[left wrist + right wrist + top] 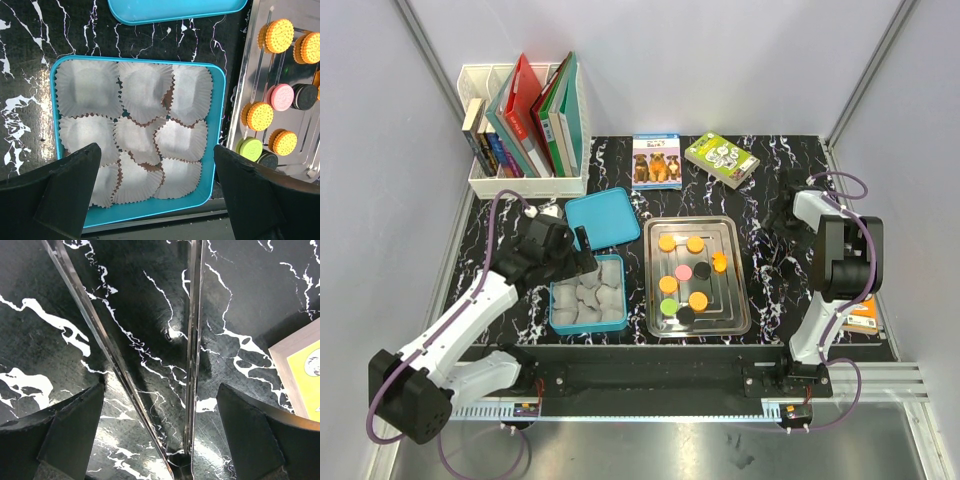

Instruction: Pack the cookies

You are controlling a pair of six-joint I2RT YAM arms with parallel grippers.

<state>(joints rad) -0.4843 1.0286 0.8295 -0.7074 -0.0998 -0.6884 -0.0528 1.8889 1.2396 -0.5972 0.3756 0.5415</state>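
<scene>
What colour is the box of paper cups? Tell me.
The box is turquoise; left wrist view.

Black marbled table [610, 165], teal box [554, 305], teal lid [603, 217], metal tray [723, 303], white book rack [527, 186], dog booklet [656, 161], green pack [721, 159]

Cookies [685, 272] scattered on metal tray [728, 305]: orange, black, pink, green.

The worktop [30, 55] looks like polished black stone with white veining, glossy enough to catch glare; the tray [307, 150] is bright ribbed metal (mirror-like along its walls); the paper cups [145, 90] are thin, crinkled, matt paper; the box [150, 212] and lid [175, 10] are smooth teal plastic; the cookies [260, 116] have a dull, embossed face; the left claw [156, 150] is matt black plastic.
</scene>
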